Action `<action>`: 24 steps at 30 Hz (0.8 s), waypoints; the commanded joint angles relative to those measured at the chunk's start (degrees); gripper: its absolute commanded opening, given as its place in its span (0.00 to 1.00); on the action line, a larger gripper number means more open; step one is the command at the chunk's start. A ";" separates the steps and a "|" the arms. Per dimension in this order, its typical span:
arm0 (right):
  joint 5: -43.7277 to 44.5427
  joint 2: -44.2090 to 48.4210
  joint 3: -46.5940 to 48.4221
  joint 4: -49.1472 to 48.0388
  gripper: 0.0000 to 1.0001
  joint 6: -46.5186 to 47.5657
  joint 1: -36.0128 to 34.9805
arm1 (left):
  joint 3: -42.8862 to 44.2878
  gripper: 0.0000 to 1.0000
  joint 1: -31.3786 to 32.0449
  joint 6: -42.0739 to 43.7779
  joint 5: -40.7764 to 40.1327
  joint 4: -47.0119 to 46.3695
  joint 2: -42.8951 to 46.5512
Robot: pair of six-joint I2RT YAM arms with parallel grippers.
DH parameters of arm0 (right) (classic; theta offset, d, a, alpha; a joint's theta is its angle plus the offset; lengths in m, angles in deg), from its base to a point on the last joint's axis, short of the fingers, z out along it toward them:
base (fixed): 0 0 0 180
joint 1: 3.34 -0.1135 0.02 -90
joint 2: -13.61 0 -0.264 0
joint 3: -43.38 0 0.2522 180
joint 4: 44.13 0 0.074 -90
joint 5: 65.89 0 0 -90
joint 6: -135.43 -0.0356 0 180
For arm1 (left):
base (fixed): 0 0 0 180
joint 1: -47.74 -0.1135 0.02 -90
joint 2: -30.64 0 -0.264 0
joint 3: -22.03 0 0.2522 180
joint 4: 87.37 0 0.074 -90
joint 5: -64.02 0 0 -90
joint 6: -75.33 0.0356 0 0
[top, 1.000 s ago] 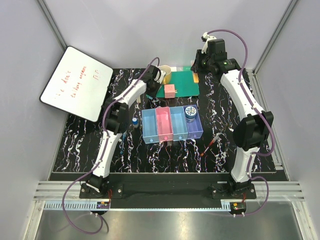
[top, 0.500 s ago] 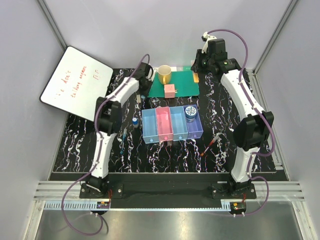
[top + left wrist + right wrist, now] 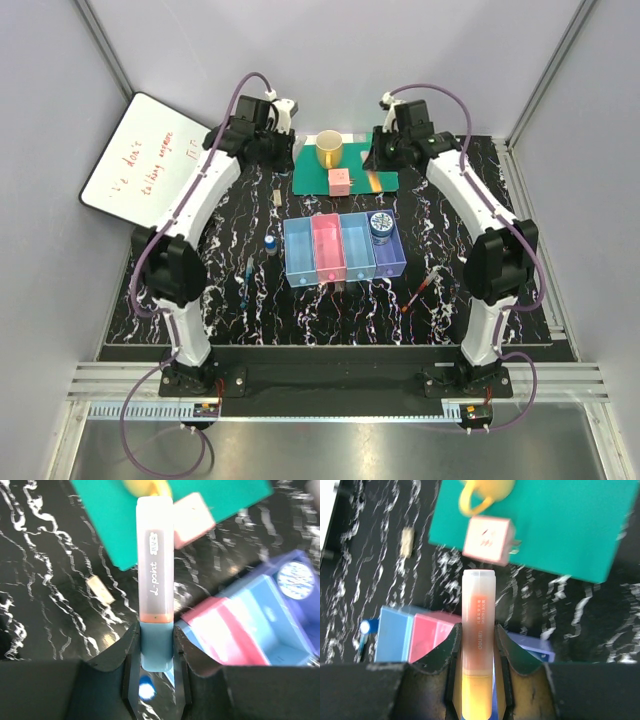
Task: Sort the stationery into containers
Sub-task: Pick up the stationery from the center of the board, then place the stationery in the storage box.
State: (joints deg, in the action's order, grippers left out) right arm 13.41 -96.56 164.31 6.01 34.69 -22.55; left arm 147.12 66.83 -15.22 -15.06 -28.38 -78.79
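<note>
My left gripper (image 3: 156,630) is shut on a teal-ended marker (image 3: 155,575) with a frosted cap and holds it in the air at the back left (image 3: 278,155). My right gripper (image 3: 477,630) is shut on an orange marker (image 3: 479,645), above the green mat (image 3: 385,155). The four joined trays (image 3: 298,255) stand mid-table: light blue, pink, light blue, purple. The patterned tin (image 3: 381,226) sits in the purple tray. The blue-capped bottle (image 3: 271,243) and the blue pen (image 3: 248,268) lie left of the trays. The red pen (image 3: 425,288) lies to their right. The beige eraser (image 3: 277,198) lies behind them.
A green mat (image 3: 365,180) at the back holds a yellow cup (image 3: 329,150) and a pink cube (image 3: 340,180). A whiteboard (image 3: 150,165) leans at the back left. Grey walls close in the table on three sides.
The left arm has swung up and back to the left, away from the yellow cup. The right gripper has moved a little left and nearer, over the green mat.
</note>
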 commanded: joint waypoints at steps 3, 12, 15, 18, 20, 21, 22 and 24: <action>-3.80 3.47 -5.21 -1.57 0.00 -4.02 -6.72 | -4.36 0.00 -0.02 -2.70 6.92 2.14 9.13; -4.77 -0.22 -8.21 -2.72 0.00 -7.19 -13.49 | -10.25 0.00 -0.02 -0.59 7.89 3.02 20.39; -4.68 -0.13 -10.58 -2.98 0.00 -7.71 -14.55 | -10.61 0.00 -0.02 -0.15 7.98 3.54 22.15; -4.94 0.74 -13.74 -3.24 0.00 -7.89 -15.16 | -10.43 0.00 -0.02 0.21 8.15 4.25 23.29; -4.86 1.10 -15.76 -3.42 0.00 -7.98 -15.43 | -9.99 0.00 -0.02 0.21 8.33 4.43 23.56; -4.86 1.27 -16.29 -3.60 0.00 -8.07 -15.69 | -9.73 0.00 -0.02 0.21 8.59 4.51 23.64; -4.77 1.19 -16.99 -3.77 0.00 -8.07 -15.78 | -9.47 0.00 -0.02 0.21 8.77 4.60 23.65; -4.86 0.75 -17.18 -3.86 0.00 -7.98 -15.87 | -8.76 0.00 -0.02 0.03 9.56 4.60 23.38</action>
State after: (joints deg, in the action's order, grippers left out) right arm 9.45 -96.47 147.29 3.85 27.37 -37.71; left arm 136.56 66.92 -15.57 -7.91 -23.31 -56.67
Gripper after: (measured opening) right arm 0.297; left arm 0.279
